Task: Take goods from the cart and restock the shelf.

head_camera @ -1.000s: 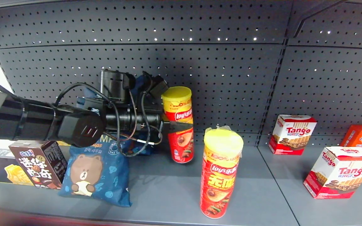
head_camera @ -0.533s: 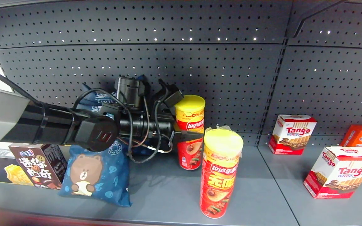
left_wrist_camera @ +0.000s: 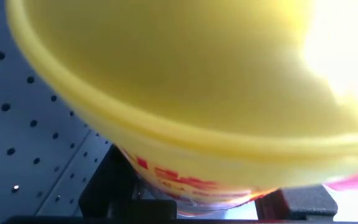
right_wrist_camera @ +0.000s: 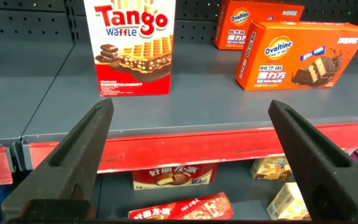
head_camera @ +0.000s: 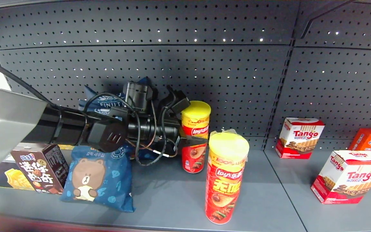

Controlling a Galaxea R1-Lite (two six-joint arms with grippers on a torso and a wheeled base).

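**Chip can at the back of the shelf, release pending**

- Shelf (head_camera: pixel 172 196): grey deck with a pegboard back.
- The left arm comes in from the robot's left, passing above the blue bear bag (head_camera: pixel 97 177).
- Front can (head_camera: pixel 225 177) stands upright near the shelf lip.
- Held can (head_camera: pixel 195 120) is upright behind the front can and slightly to its left. It is close to the pegboard and just beside the bag.
- Left tool (head_camera: pixel 192 140) is clamped across the held can's middle. The yellow lid (left_wrist_camera: pixel 185 74) sits right at the wrist lens.
- The can's base looks at or just above the deck. Contact cannot be told.
- Right tool (right_wrist_camera: pixel 190 107) has its fingers wide apart and carries nothing. It faces a wafer box (right_wrist_camera: pixel 132 46).

Judgement: this is the placing step, nearly done.
- Seat the base flat before letting go.
- Part the fingers slowly, since a tall can tips easily.
- Back out level, brushing neither can nor bag.
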